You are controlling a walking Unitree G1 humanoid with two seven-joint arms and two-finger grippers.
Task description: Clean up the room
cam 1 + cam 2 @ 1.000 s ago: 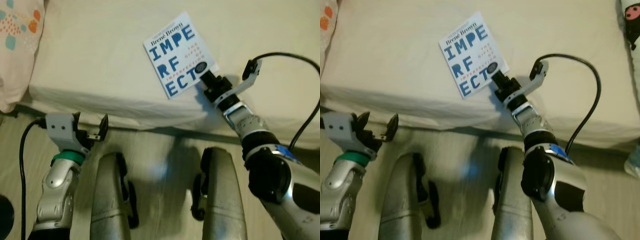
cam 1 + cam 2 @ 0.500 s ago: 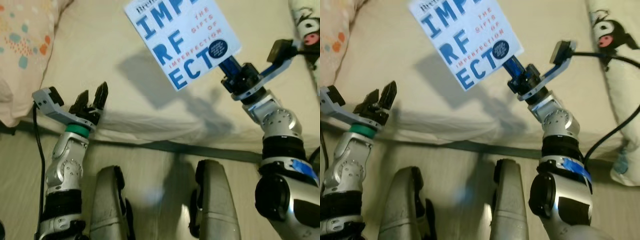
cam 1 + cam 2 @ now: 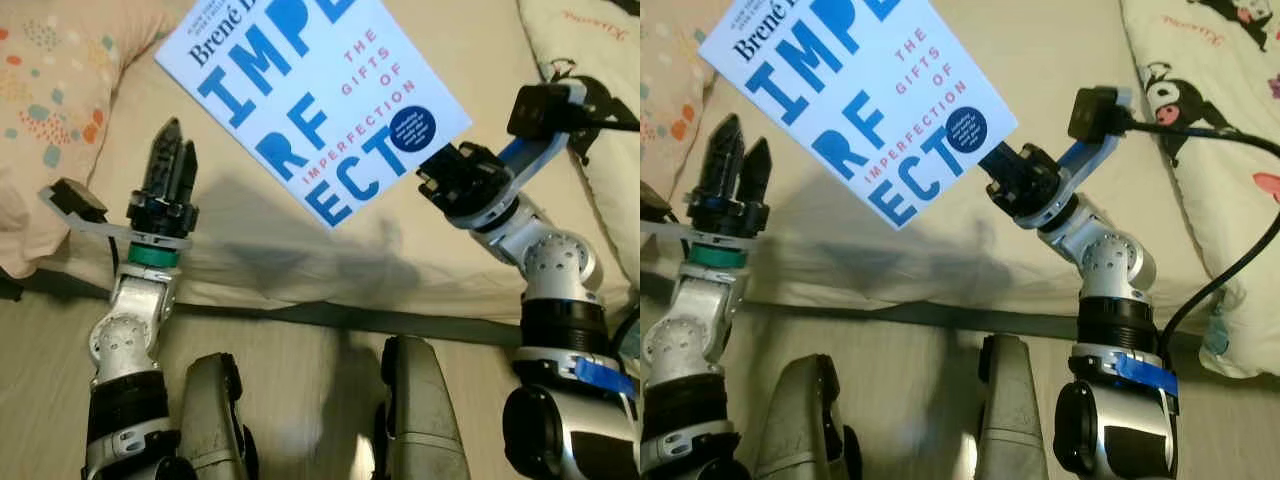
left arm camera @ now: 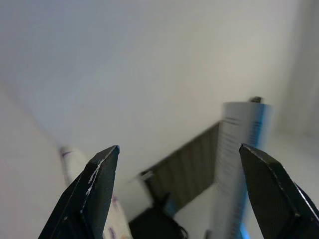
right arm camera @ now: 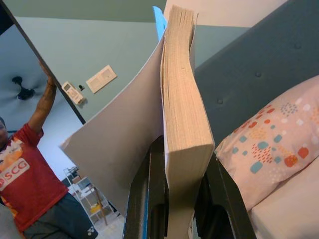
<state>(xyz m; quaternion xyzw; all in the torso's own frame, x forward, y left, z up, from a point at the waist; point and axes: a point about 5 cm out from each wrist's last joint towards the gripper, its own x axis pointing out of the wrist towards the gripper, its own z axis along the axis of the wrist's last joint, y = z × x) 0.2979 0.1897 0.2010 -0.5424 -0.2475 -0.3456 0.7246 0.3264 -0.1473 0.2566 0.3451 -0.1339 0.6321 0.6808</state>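
The right pincer [image 3: 432,172] is clamping the lower corner of the book [image 3: 310,95], holding it up in the air above the bed [image 3: 250,250] with the white and blue cover tilted toward the head camera. In the right wrist view the two black fingers [image 5: 149,199] are pressing on either side of the page block, while the front cover is bowing away from the pages. The top of the book is running out past the upper edge of the head views, so part of the title is being cut off. The left pincer [image 3: 172,160] is pointing upward beside the book, not touching it, its fingers slightly apart. A second ago the book was lying flat on the bed; it is now being lifted much closer to the camera. A patterned pillow [image 3: 50,110] is lying at the bed's left end.
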